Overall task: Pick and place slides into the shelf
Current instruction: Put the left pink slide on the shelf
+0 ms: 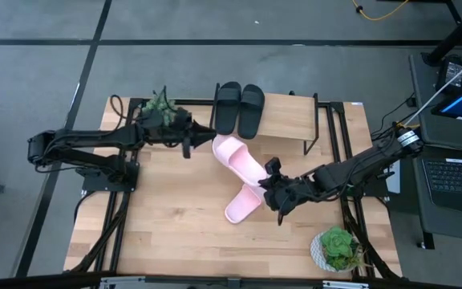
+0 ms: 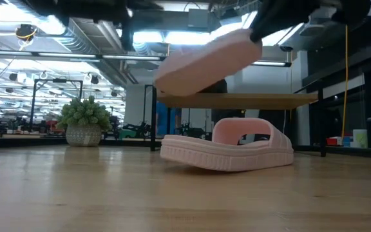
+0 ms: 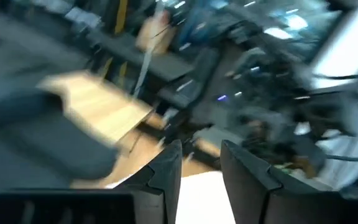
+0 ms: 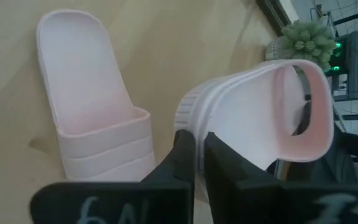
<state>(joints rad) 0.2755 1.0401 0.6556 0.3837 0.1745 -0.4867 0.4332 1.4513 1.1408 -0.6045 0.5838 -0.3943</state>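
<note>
Slides: four in view. Two black slides [image 1: 239, 107] sit side by side on the left part of the shelf [image 1: 287, 117], a low rack with a light plank top and thin black frame at the far edge of the desk [image 1: 167, 225].

One pink slide [image 1: 235, 152] is lifted off the desk. In the low view it hangs tilted above the other pink one, sole toward the camera, level with the shelf plank behind it. From above it lies diagonally in front of the shelf, just below the black pair.

Second pink slide [image 1: 243, 205] lies flat on the desk, strap up. From above, the lifted slide overlaps its far end.

Right end effector [image 1: 273, 193]: fingers pinched narrow on the edge of the lifted pink slide. The right wrist view shows the two dark fingers nearly together with the slide's side wall between them, and the resting pink slide on the desk beyond.

Left end effector [image 1: 207, 138]: reaches in from the left, its tip just beside the near end of the lifted slide, by the shelf's left front corner. The left wrist view is smeared; its two fingers [image 3: 166, 171] stand parted with a gap between them, a pale surface below. Contact with the slide cannot be told.

Two small potted plants stand on the desk: one [image 1: 160, 104] at the far left by the left arm, one [image 1: 337, 247] near the right front corner.
</note>
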